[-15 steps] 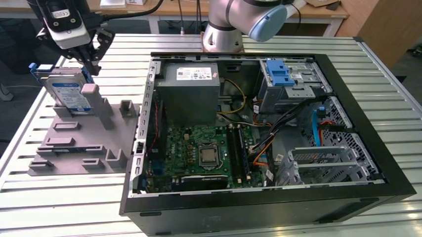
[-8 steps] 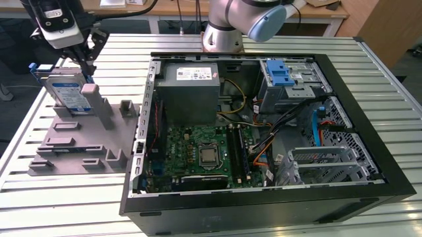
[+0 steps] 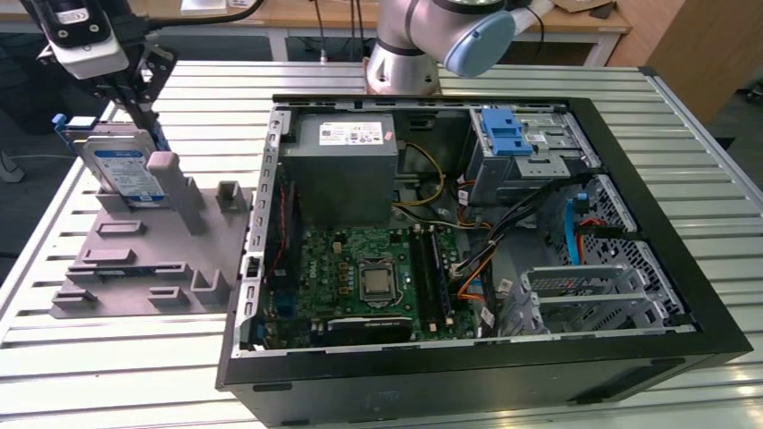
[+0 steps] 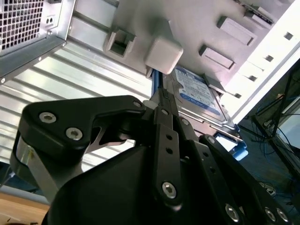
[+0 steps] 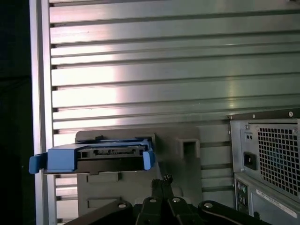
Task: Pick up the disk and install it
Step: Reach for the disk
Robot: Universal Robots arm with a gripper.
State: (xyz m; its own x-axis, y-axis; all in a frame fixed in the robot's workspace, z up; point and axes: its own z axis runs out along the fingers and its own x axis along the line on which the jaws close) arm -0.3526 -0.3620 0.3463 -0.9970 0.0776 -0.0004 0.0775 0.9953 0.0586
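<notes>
Exterior view: the disk [image 3: 123,170] stands upright in a grey holder [image 3: 143,259] on the table [image 3: 131,357]. The pincer [image 3: 141,113] hangs at its top edge, drawn narrow and gripping nothing. Pick-up looks unfinished; a grasp would need the jaws spread astride the blue bracket.

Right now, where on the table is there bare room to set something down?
Bare table slats lie camera-side of the grey fixture and beside the computer case at the exterior view's right. Crowded around the disk, with the tool over it.
</notes>
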